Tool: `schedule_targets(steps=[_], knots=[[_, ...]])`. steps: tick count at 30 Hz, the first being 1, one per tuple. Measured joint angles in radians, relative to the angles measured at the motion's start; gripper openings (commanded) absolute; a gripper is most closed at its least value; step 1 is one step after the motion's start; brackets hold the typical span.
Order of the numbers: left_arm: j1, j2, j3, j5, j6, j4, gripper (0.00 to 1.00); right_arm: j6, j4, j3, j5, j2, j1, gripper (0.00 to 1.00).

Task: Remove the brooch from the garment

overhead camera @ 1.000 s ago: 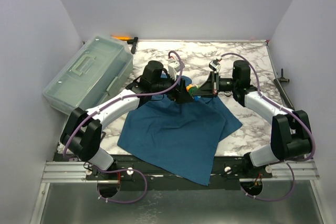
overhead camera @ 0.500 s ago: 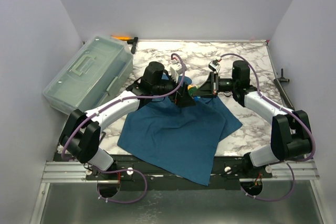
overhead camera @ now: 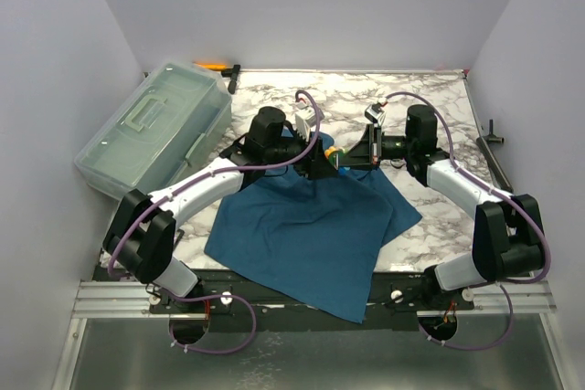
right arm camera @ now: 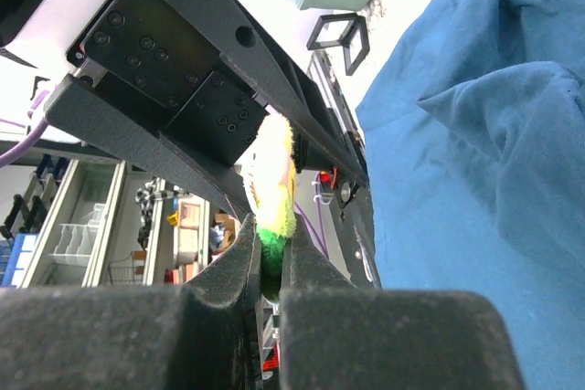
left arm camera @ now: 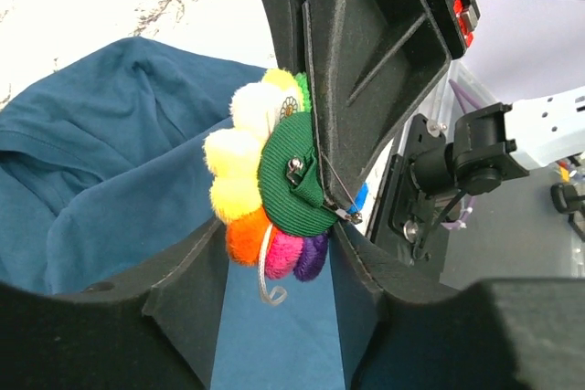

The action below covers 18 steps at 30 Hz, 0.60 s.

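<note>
Clamping the brooch (left arm camera: 239, 171) edge-on in the right gripper (right arm camera: 270, 246), high above the garment (overhead camera: 311, 226). Straddling its lower petals (left arm camera: 247, 237) with the left gripper (left arm camera: 283, 253), grip impossible to tell. Probably light, squashy plush: take by the green backing (left arm camera: 288, 157), avoiding the pin (left arm camera: 322, 187).

Arms reach forward, converging; right pincer (right arm camera: 267, 258) clamped, left pincer (left arm camera: 279, 258) spread.

Top view: brooch (overhead camera: 335, 154) is only a speck of orange and green, the rest hidden between my left gripper (left arm camera: 283, 251) and right gripper (right arm camera: 271, 244).

Left wrist: its green back faces me, petals showing around it. Its right edge is covered by the right gripper. Can't tell whether my left one presses it.

Right wrist: brooch edge-on, lower part buried between my fingers (right arm camera: 219, 289).

Garment (left arm camera: 110, 152) is cut off by the frame edges in both wrist views.

Far left: orange-handled tool (overhead camera: 212, 65) is partly hidden behind the box (overhead camera: 155, 125).
</note>
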Motion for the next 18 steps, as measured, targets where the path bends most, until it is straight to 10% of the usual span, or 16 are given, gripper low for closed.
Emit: schedule_targets(steps=[3, 10, 18], knots=[[0.006, 0.006, 0.000, 0.006, -0.023, 0.010, 0.44, -0.004, -0.001, 0.000, 0.005, 0.000, 0.000, 0.01], [0.021, 0.014, 0.000, 0.036, -0.039, 0.024, 0.84, -0.010, -0.010, 0.000, 0.014, -0.004, 0.000, 0.01], [0.005, 0.014, 0.000, 0.054, 0.007, 0.028, 0.80, -0.023, -0.023, 0.000, 0.017, -0.010, 0.000, 0.01]])
